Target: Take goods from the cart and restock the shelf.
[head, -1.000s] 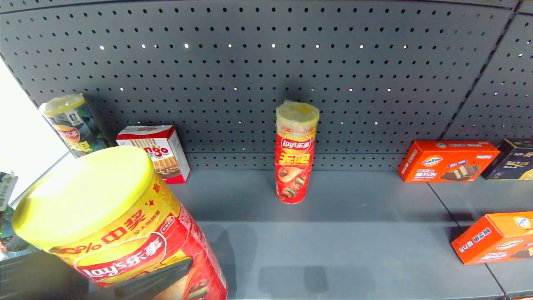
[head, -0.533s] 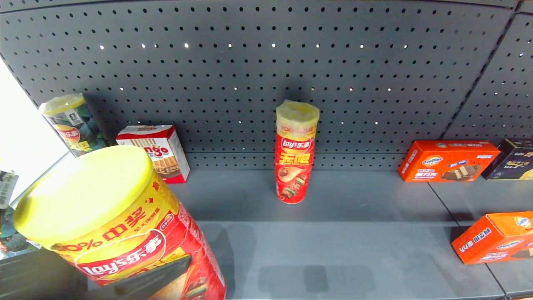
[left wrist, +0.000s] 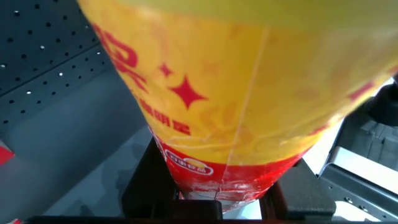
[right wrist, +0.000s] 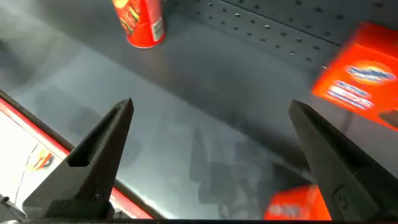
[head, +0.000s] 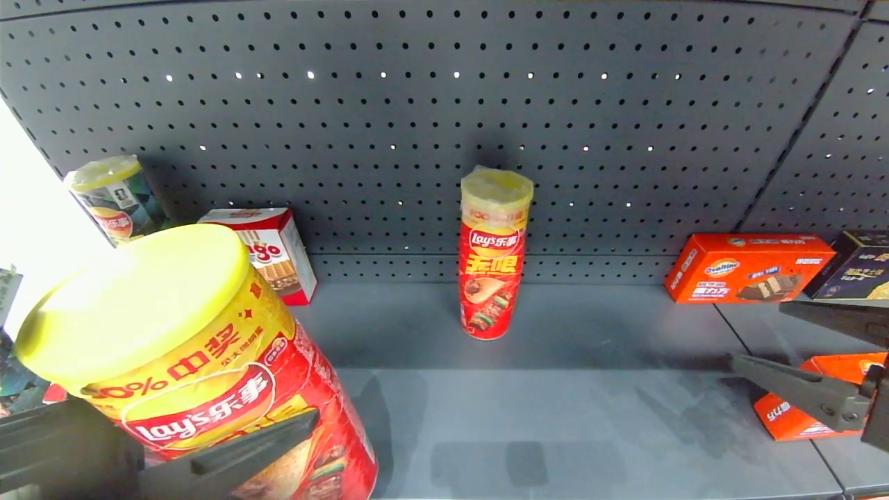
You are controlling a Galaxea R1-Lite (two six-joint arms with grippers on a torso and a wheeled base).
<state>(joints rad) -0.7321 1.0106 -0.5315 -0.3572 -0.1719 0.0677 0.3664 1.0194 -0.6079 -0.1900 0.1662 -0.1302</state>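
Observation:
A large red chips can (head: 201, 375) with a yellow lid hangs tilted at the lower left in front of the grey shelf (head: 555, 410). My left gripper (head: 153, 455) is shut on the can's lower body. In the left wrist view the can (left wrist: 236, 93) rises from between the left gripper's (left wrist: 217, 196) dark fingers. A second red chips can (head: 492, 257) stands upright at the back middle of the shelf. My right gripper (head: 757, 333) hangs open over the shelf's right part with nothing between its fingers. In the right wrist view the right gripper (right wrist: 211, 106) hangs above bare shelf, with the standing can (right wrist: 140, 22) farther off.
A white-and-red biscuit box (head: 278, 253) and a dark green can (head: 114, 201) stand at the back left. Orange boxes lie at the back right (head: 746, 267) and front right (head: 792, 420), with a dark box (head: 858, 267) beyond. A pegboard wall (head: 417, 104) backs the shelf.
My right gripper has come into the head view from the right edge, open. The held can has shifted slightly up and to the left.

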